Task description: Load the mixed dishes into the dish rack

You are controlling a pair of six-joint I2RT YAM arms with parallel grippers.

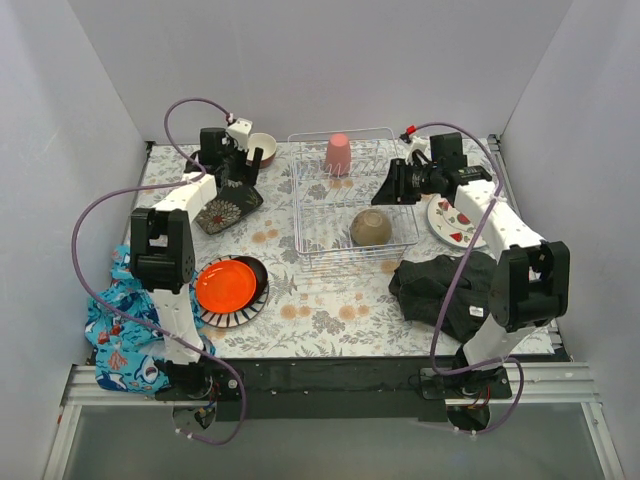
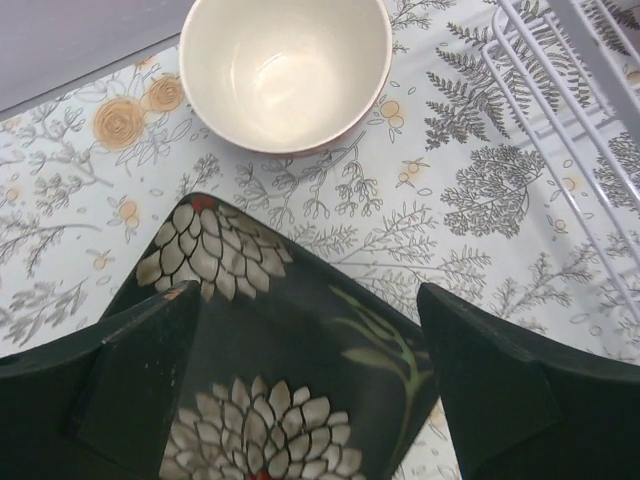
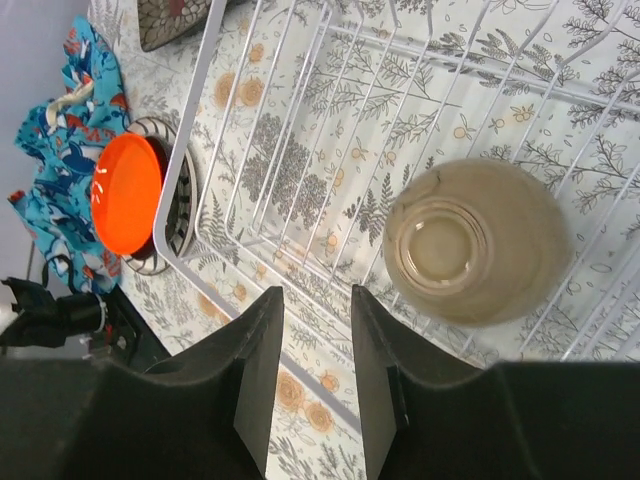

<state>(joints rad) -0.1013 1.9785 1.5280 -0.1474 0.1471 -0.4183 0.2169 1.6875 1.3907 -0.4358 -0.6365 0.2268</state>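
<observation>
Left hand (image 2: 307,300) spread open astride black plate (image 2: 250,260); right hand (image 3: 317,300) narrowly parted, empty, above dish rack (image 3: 300,140).

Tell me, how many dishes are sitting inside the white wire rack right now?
2. A pink cup stands at the far side of the rack, and a tan bowl lies upside down near its right front corner. None seems hidden.

Pale walls (image 1: 330,60) box in our flowered table (image 1: 330,335).
We see whitish panels on the left, far and right. A white cover (image 2: 330,200) printed with grey ferns and orange blooms lies over the top. A black strip (image 1: 330,375) and metal rail (image 1: 330,397) run along the near edge. Light is soft and even.
</observation>
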